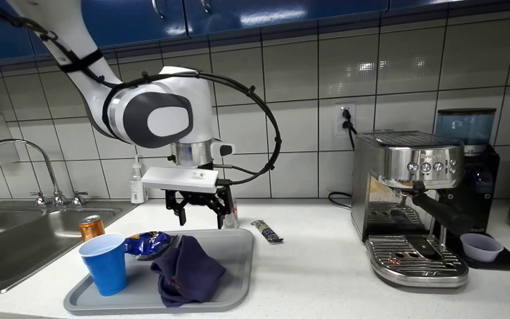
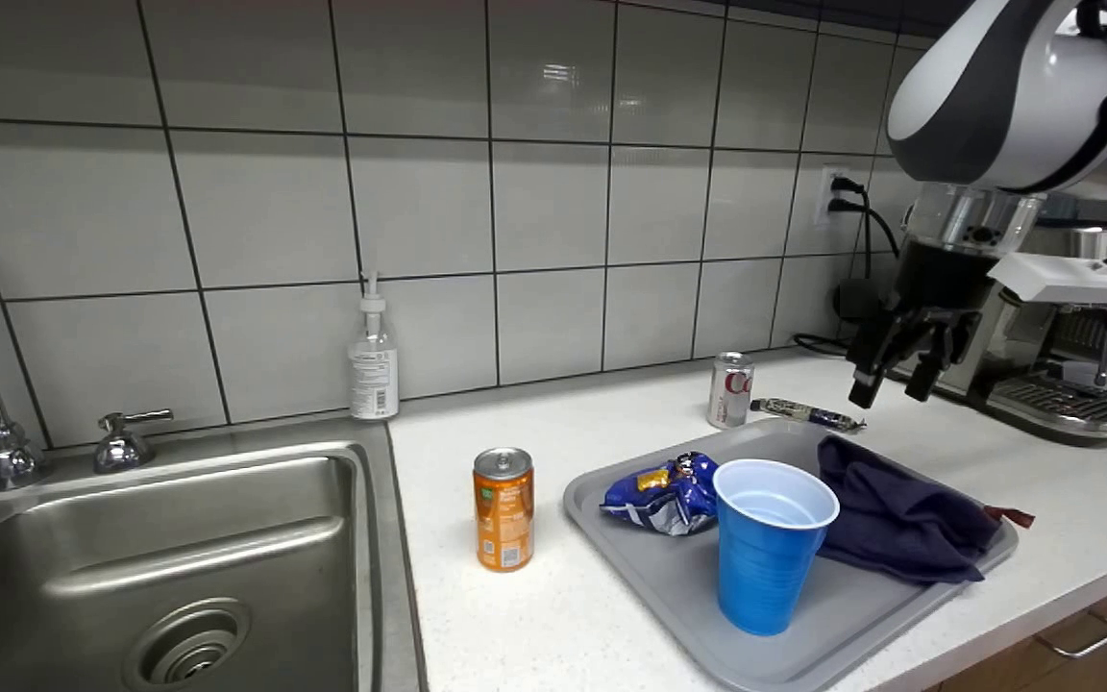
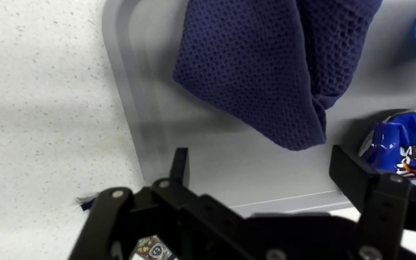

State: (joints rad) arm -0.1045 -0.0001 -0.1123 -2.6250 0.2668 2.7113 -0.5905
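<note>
A crumpled dark blue cloth (image 2: 904, 519) lies on the gray tray (image 2: 851, 615), its long axis in an exterior view slanting from upper left to lower right; in the wrist view its narrowed corner points toward the fingers (image 3: 352, 177), raised and wide apart.

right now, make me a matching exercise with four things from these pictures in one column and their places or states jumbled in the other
Column one
1. Gripper
2. Plastic cup
3. Orange can
4. Dark cloth

Column two
A. On the counter, between the sink and the tray
B. Bunched up on the tray
C. Standing upright on the tray
D. Open, holding nothing

Right pairs: 1-D, 2-C, 3-A, 4-B
</note>
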